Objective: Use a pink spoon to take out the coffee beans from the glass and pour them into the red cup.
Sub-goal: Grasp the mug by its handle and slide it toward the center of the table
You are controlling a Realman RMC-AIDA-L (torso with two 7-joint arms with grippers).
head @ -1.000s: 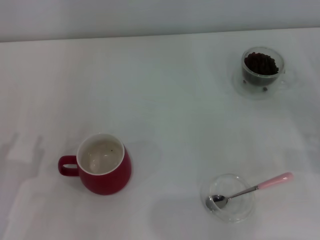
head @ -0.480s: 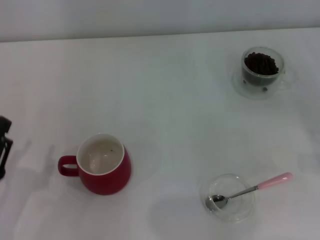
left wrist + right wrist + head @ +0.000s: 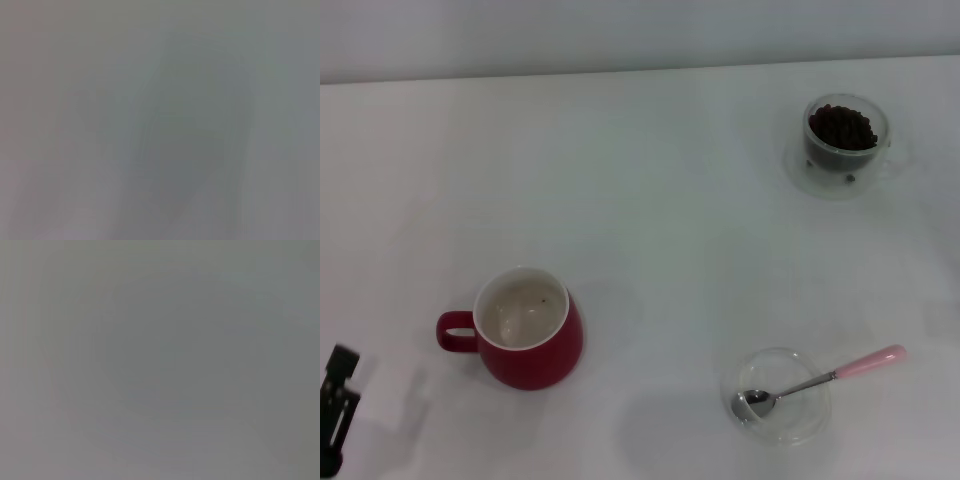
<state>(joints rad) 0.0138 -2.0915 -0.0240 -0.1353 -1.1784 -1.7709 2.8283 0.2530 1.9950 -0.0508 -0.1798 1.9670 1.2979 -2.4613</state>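
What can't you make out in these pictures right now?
- Left tool: head view, cut off by the left edge near the red cup; open or shut unclear.
- Right tool: in no view.
- Both wrist views: featureless grey, nothing identifiable.
- Coffee beans in the glass: depth not readable.
- Pink spoon bowl: contents too small to tell.

Left end effector (image 3: 335,410) black, slim angular fingers, blocky squared tip, matte finish, only partly visible
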